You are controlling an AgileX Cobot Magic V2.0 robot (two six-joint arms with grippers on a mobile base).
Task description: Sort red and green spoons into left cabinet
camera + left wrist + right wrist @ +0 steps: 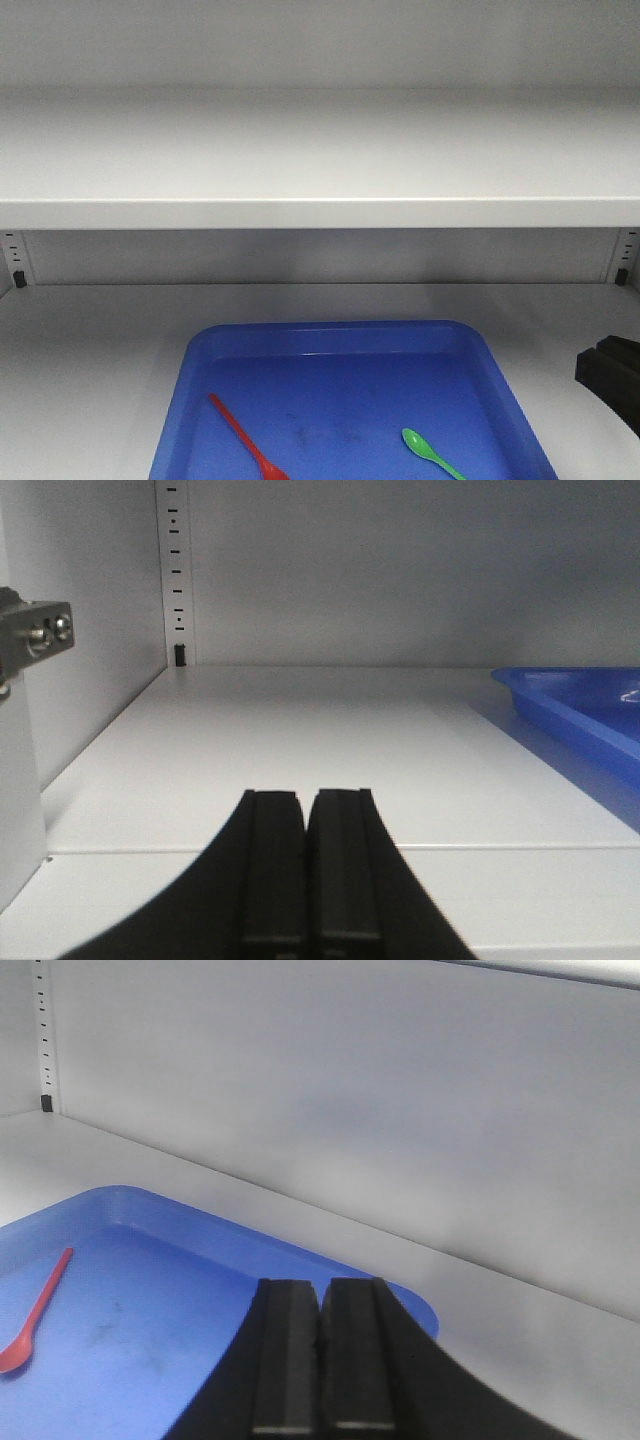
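Front-facing view shows a blue tray (pixel 340 345) resting on the lower shelf (pixel 90 340) of the pale grey cabinet (pixel 320 212), with the red spoon (pixel 246 437) lying diagonally on its left side and the green spoon (pixel 430 452) on its right, well apart (both run off the bottom edge). Nothing sits between the pressed-together fingers of the left tool (pixel 305 920), low over bare shelf left of the tray. Past the tray's right edge, the right tool (pixel 320 1390) is likewise closed and empty.
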